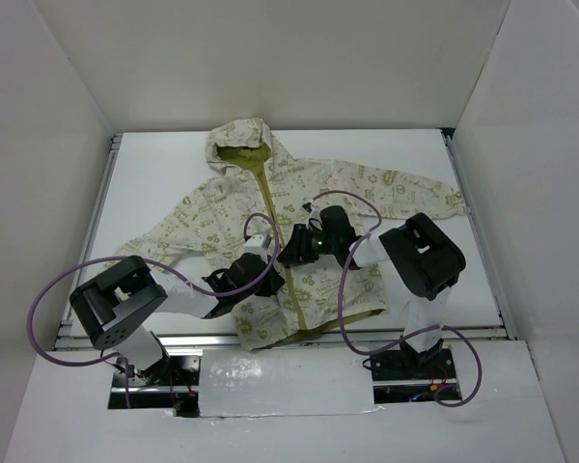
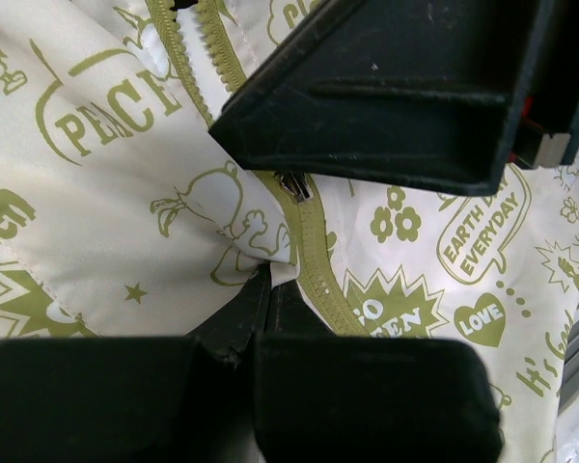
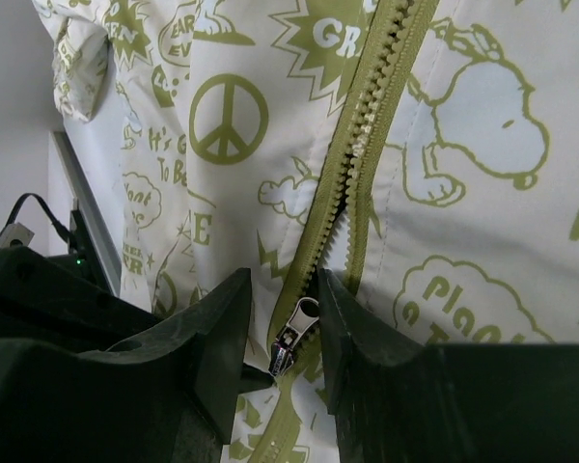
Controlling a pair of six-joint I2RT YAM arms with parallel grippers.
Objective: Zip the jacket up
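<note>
The cream jacket [image 1: 367, 188] with olive doodle print lies flat on the white table [image 1: 164, 174], hood at the far end. Its olive zipper [image 1: 267, 198] runs down the middle. My left gripper [image 1: 259, 262] is shut on a fold of the jacket's left front panel [image 2: 256, 231], right beside the zipper tape [image 2: 318, 260]. My right gripper [image 1: 295, 253] is open, with its fingers [image 3: 222, 328] either side of the metal zipper pull [image 3: 294, 338] and not closed on it. The teeth [image 3: 367, 125] are parted above the slider. The pull also shows in the left wrist view [image 2: 292, 185], under the right gripper's body [image 2: 396, 87].
White walls enclose the table on three sides. Metal rails run along the left edge [image 1: 95, 227] and right edge [image 1: 478, 231]. Purple cables [image 1: 43, 289] loop from both arms over the jacket's lower part. The jacket's sleeves spread to both sides.
</note>
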